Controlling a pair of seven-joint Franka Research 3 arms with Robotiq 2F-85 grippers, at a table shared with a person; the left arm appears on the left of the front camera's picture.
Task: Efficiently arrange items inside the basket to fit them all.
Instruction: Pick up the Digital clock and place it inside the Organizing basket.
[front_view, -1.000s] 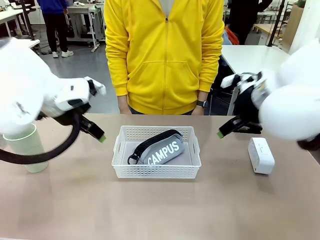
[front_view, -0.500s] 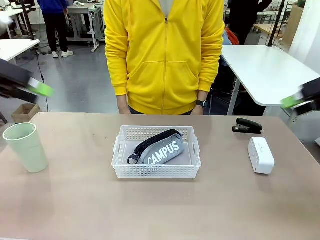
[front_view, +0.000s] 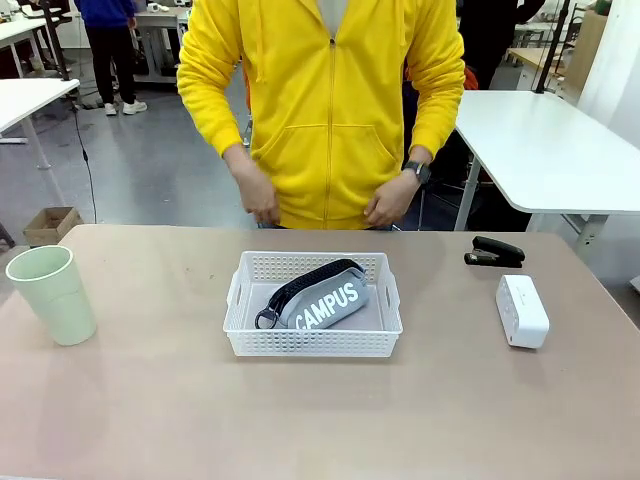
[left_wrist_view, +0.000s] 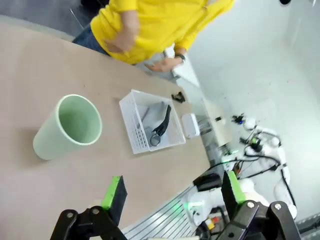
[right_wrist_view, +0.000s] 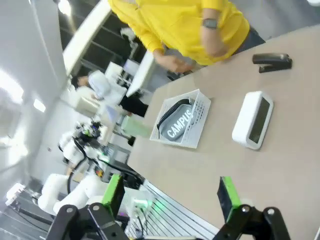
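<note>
CAMPUS pouch (front_view: 325, 298) alone in basket (front_view: 312, 345); cup (front_view: 52, 293), stapler (front_view: 495, 251), white box (front_view: 522, 310) outside. Left gripper (left_wrist_view: 173, 192), right gripper (right_wrist_view: 171, 195) spread, empty. Next, likely: straighten pouch, load the rest.

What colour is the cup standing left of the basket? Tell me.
The cup is pale green, clearest in the front view.
</note>
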